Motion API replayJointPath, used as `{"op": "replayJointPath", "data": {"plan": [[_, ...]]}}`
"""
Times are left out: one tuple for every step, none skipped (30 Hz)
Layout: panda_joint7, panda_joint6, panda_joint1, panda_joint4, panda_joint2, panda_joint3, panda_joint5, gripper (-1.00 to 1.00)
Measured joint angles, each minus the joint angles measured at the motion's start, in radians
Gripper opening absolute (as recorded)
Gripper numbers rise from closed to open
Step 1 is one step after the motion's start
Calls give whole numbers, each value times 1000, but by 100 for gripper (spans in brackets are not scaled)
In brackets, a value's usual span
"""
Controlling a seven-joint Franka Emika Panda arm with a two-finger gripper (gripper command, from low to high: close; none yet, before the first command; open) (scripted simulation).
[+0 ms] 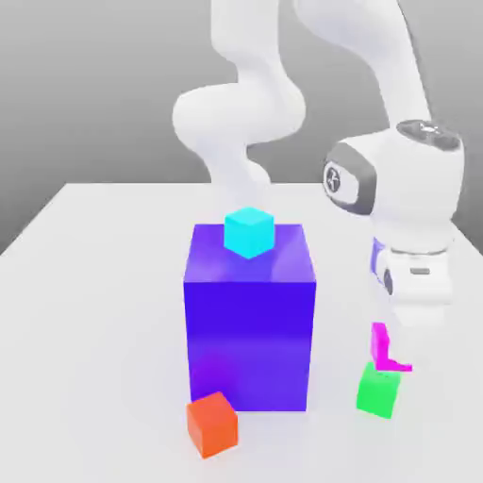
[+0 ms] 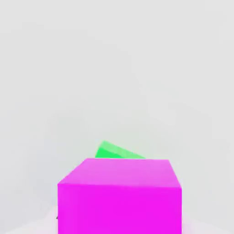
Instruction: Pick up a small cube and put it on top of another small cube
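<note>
Evidently the claw [image 1: 400, 346] was closed, pinching the small magenta cube [image 1: 379, 346] just above the small green cube [image 1: 378, 391]; whether the two touched, I could not tell. Step in hand, by my reckoning: the final set-down. It called for centring the magenta cube over the green one, keeping its underside level, and easing down lightly until the faces met. The green cube sat turned relative to the load, so judging by middles seemed safer than by edges. Release wanted an even opening, then a straight lift; a sideways drag could have toppled the stack. Nearby on the bench [image 1: 94, 330], the big blue-purple block [image 1: 250, 340] stood toward the exterior view's left, a cyan cube [image 1: 249, 233] on top, an orange-red cube [image 1: 212, 425] by its front. Neither small cube barred a vertical approach; the tall block made sideways detours riskier.
</note>
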Motion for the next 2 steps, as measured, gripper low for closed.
{"op": "replayJointPath", "data": {"plan": [[0,0,0,0,0,0,0,100],[0,0,0,0,0,0,0,100]]}}
